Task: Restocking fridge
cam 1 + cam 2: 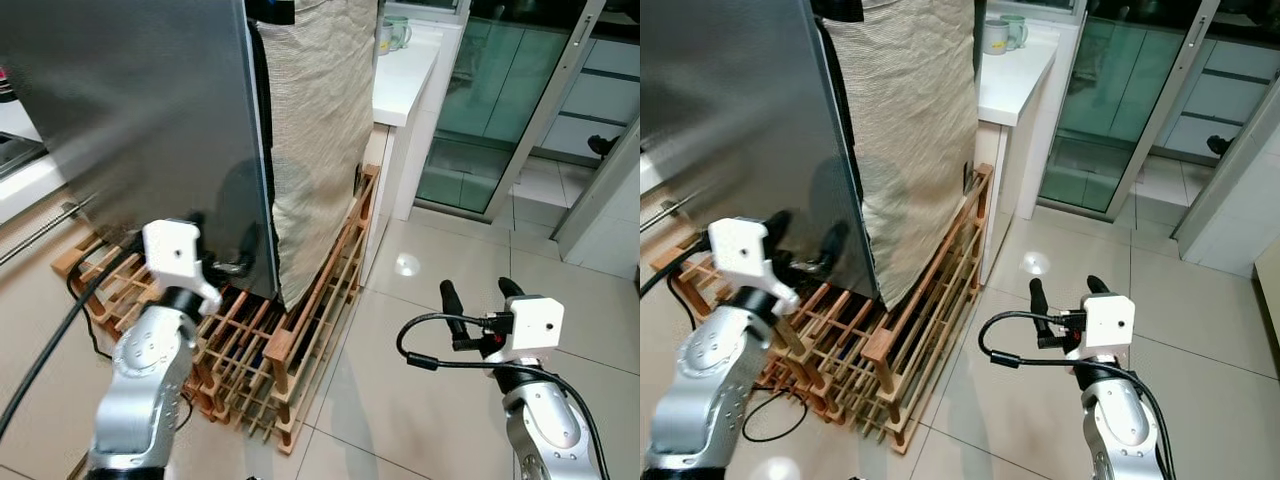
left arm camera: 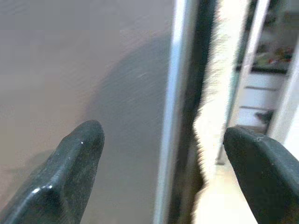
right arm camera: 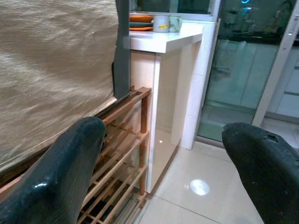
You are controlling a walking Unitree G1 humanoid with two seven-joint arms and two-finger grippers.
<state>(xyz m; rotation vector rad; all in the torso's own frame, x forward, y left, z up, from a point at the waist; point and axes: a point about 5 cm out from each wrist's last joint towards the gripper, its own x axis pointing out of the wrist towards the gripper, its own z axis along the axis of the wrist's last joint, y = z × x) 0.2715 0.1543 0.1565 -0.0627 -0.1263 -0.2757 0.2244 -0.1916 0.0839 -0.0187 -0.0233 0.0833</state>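
Standing on glossy tiled floor, left pincer gapes against fridge door; right pincer splayed, empty.

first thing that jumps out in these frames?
The big grey fridge door up close on the robot's left, with the left gripper open, one finger either side of its edge. A beige cloth drapes the fridge's side above a wooden slatted rack. The right gripper hovers open over floor tiles.
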